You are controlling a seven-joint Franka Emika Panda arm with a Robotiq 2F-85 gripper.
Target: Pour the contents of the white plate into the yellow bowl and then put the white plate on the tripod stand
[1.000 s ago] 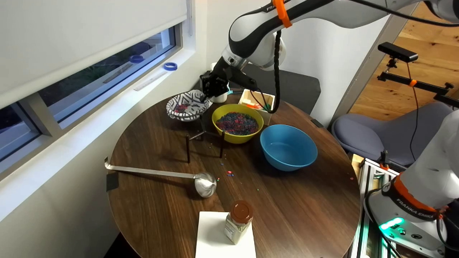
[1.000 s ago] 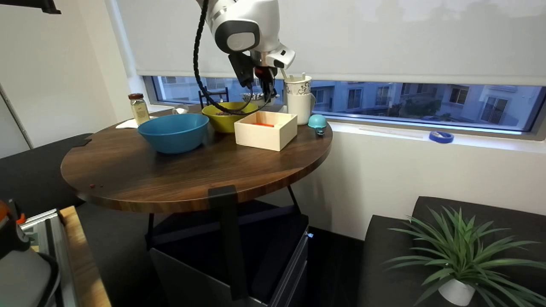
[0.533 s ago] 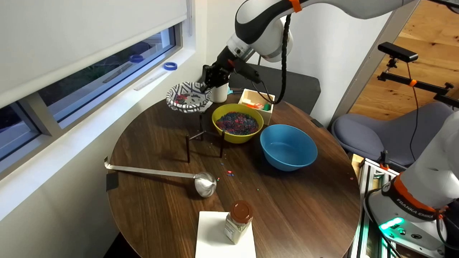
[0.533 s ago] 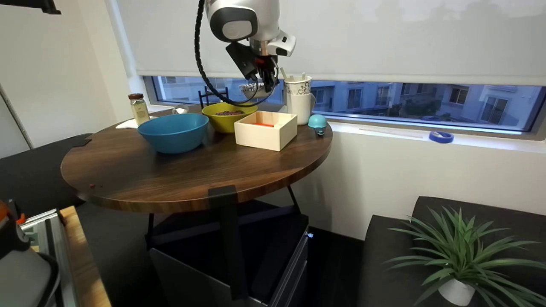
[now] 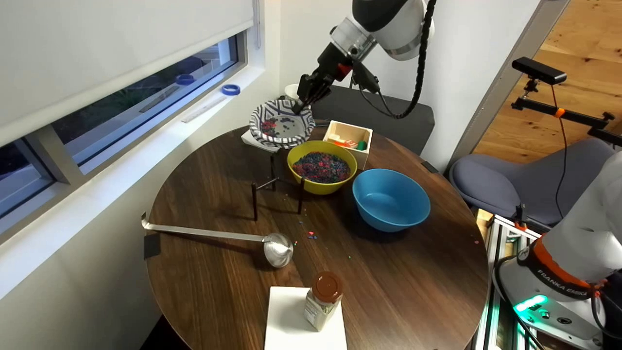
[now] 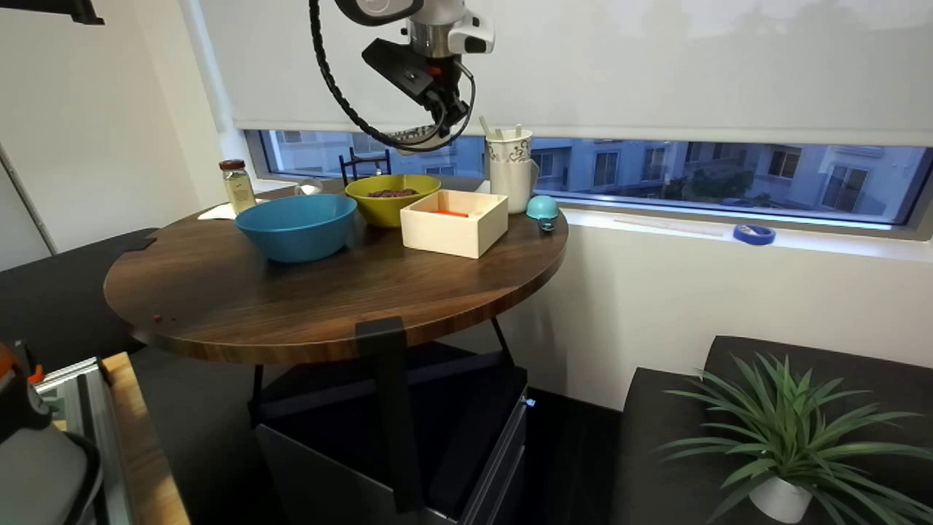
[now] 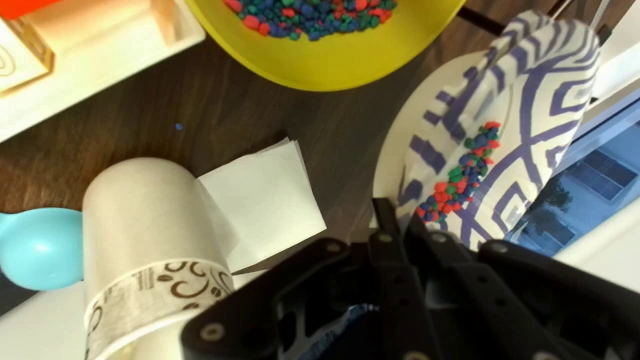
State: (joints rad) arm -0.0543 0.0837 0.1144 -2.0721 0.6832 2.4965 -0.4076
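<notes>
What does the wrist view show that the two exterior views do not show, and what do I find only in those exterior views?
Only the wrist view makes out the blue speck on the table, between the wooden box and the patterned cup, and clearly shows both fingers of the hand at the rim of the white plate.

Only the exterior views, both of them, show the blue bowl and the jar with the brown lid.

All share the yellow bowl with its coloured pieces, the wooden box, and the hand gripping the white plate.
</notes>
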